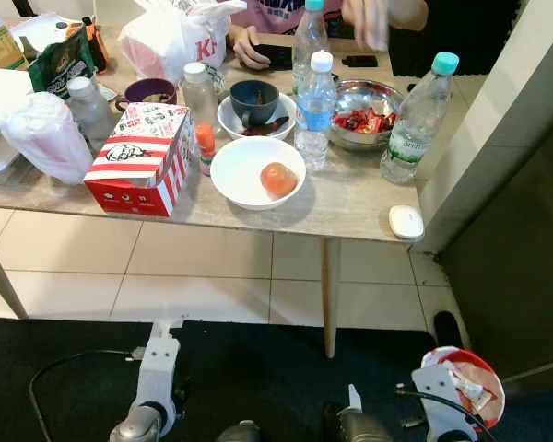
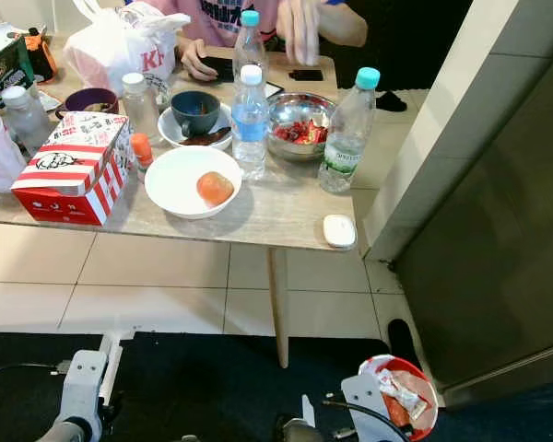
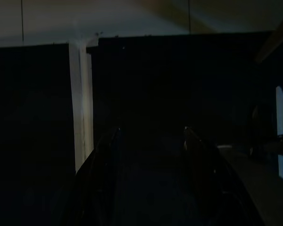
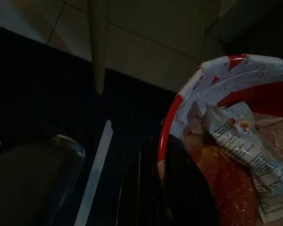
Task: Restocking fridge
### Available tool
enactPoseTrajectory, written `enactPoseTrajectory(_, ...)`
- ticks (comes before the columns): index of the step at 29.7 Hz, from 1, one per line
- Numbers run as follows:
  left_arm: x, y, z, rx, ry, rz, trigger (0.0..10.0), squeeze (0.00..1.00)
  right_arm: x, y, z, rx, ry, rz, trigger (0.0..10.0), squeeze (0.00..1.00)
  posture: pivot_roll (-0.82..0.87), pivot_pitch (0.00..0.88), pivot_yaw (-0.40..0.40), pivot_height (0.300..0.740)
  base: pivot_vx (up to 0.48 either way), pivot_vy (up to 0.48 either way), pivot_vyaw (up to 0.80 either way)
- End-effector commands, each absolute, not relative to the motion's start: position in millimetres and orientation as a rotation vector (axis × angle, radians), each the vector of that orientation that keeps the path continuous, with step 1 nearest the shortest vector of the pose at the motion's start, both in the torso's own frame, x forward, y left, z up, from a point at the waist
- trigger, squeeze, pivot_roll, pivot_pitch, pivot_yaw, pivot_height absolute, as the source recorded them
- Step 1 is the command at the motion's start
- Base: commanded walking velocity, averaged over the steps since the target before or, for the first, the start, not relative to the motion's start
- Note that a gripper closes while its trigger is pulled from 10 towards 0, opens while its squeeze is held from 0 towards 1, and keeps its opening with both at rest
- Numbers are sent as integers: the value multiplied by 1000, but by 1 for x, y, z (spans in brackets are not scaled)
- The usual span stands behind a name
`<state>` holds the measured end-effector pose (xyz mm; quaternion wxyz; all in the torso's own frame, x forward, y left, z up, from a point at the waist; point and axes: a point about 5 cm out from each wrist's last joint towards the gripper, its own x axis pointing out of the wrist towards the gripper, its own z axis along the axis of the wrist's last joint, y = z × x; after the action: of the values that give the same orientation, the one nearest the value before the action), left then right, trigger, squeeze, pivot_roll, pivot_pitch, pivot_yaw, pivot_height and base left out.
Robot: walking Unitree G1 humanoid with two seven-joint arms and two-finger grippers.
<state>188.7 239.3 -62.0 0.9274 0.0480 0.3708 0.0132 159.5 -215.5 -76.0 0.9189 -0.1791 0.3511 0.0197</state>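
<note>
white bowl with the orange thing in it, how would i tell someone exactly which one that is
Start at the wooden table and look along its near edge, just right of the red and white striped box. The white bowl sits there, in front of the water bottle with the blue label. Unlike the white bowl behind it, which holds a dark cup, this one holds a single round orange fruit.

Light wood-grain table (image 1: pixel 350 207) w/ slim pale tapered legs (image 1: pixel 329 295), one near front right corner, another at far left edge. Floor (image 1: pixel 212 272) under it = cream square tiles w/ thin grey grout. Closer to camera, a dark rug (image 1: pixel 258 368) covers the floor. Right side: off-white wall corner/pillar (image 1: pixel 498 110), beside it a big dark grey panel (image 1: pixel 525 267). Light is bright and even on tabletop; very dim low down.
</note>
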Motion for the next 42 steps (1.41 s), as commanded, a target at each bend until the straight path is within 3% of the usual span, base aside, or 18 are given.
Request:
enactPoseTrajectory(1,175,240,-70,107,822,33,10000,0,153,-222,-77,-376,735,18,10000,0,-70,150,-32,727,0,0,0)
enactPoseTrajectory(9,171,242,-72,105,831,48,10000,0,153,-221,-77,-369,726,21,10000,0,-66,159,-34,727,0,0,0)
enactPoseTrajectory(24,194,238,-58,84,703,74,10000,0,171,-216,-70,-322,672,-10,10000,0,-52,162,-37,727,0,0,0)
enactPoseTrajectory(42,191,241,-61,130,744,43,10000,0,171,-212,-71,-319,678,0,10000,0,-38,157,-37,727,0,0,0)
